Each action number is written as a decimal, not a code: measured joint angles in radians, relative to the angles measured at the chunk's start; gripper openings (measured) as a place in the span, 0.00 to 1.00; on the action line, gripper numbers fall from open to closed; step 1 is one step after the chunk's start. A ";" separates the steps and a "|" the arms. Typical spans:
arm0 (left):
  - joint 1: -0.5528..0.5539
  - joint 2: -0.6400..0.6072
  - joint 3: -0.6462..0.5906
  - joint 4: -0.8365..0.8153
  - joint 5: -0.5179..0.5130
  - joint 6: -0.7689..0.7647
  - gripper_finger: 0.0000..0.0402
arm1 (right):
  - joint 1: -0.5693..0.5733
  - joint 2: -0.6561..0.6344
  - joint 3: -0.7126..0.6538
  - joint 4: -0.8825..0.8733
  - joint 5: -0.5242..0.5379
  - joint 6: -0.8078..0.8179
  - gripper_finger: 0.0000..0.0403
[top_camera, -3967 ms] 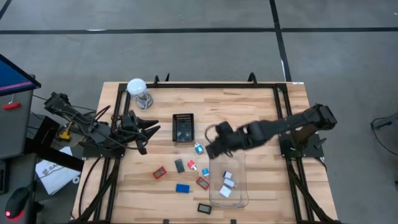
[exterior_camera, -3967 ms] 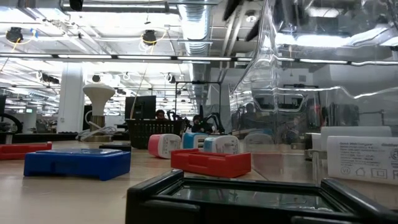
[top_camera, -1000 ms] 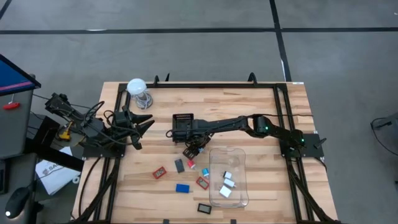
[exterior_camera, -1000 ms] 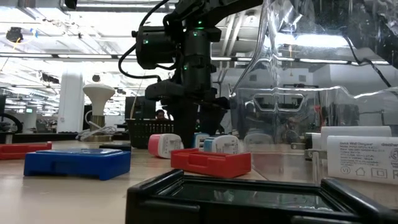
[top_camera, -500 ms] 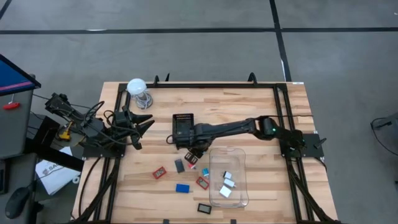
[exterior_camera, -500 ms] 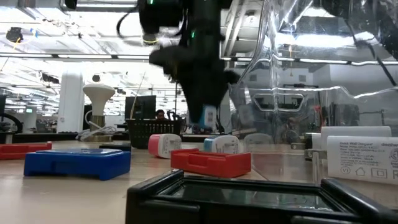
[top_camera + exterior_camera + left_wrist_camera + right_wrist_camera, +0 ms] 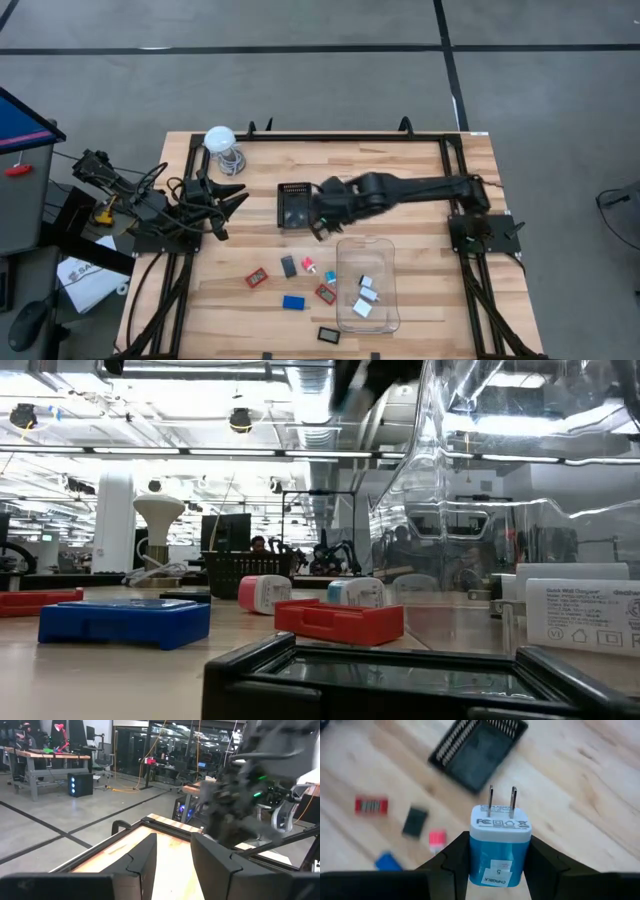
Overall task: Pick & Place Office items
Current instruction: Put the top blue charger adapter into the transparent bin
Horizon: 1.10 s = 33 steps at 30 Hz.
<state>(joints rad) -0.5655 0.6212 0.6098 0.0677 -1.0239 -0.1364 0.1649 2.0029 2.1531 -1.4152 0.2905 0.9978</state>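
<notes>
Now the right gripper [image 7: 500, 851] is clamping a blue charger cube [image 7: 500, 845] above bare wood beside the black mesh tray [image 7: 294, 204].

Black mesh tray [image 7: 294, 205] mid-table; clear plastic box [image 7: 367, 285] near front edge; white ball-shaped lamp [image 7: 220, 140] at back-left corner.

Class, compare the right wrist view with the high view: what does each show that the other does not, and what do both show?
Only the right wrist view shows the blue charger plug clamped in the right hand, prongs out. Only the high view shows the left hand waiting at the table's left, the white ball-shaped thing and the clear plastic box. Both show the black mesh tray and small pieces on the wood.
</notes>
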 joint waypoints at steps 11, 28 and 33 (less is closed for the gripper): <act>0.000 0.000 0.000 0.000 0.000 0.000 0.29 | 0.244 -0.055 0.000 -0.155 -0.053 0.151 0.33; 0.000 0.000 0.000 0.000 0.000 -0.005 0.29 | 0.452 -0.114 -0.487 0.103 -0.208 0.386 0.34; 0.000 0.000 0.000 0.002 0.000 -0.024 0.29 | 0.356 -0.204 -0.713 0.388 -0.208 0.408 0.34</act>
<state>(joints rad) -0.5655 0.6212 0.6098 0.0696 -1.0241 -0.1605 0.5210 1.7990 1.4405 -1.0267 0.0827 1.4059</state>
